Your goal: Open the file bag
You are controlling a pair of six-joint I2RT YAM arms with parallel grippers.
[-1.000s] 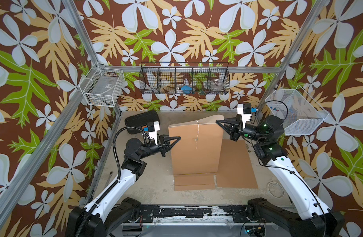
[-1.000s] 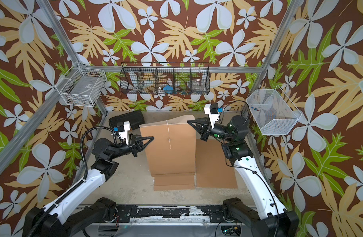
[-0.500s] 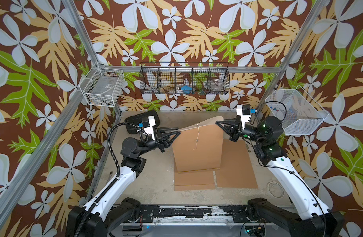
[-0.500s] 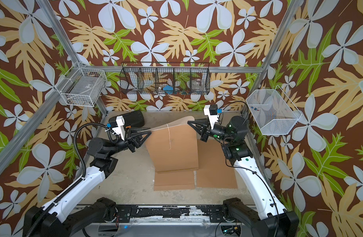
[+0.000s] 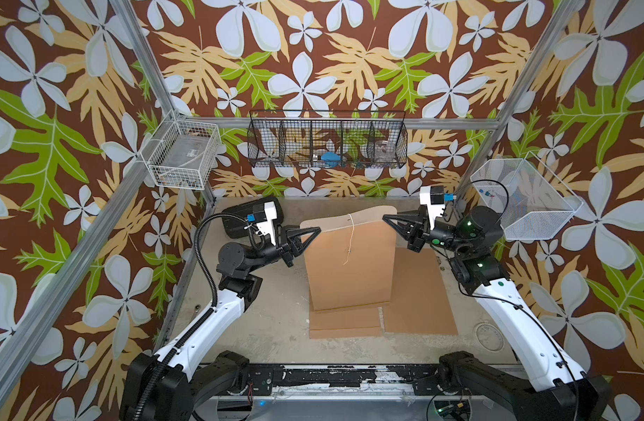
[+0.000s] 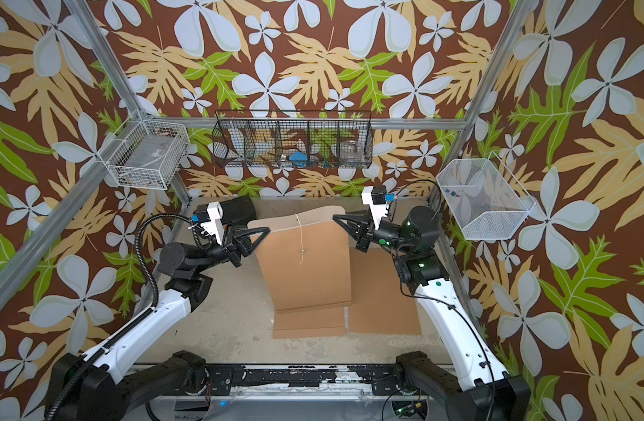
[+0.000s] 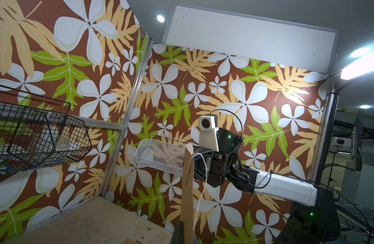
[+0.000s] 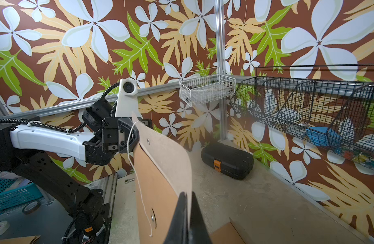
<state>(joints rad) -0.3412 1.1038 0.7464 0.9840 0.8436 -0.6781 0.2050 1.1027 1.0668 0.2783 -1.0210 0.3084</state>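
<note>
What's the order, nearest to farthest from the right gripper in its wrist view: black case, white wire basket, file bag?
1. file bag, clamped in the right gripper.
2. black case, lying beyond it.
3. white wire basket, high in the corner.

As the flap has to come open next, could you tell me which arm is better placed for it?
Right, probably. The right tool is shut on the curved flap of the file bag, whose string hangs loose. The left tool pinches the opposite top corner, steadying it.
</note>
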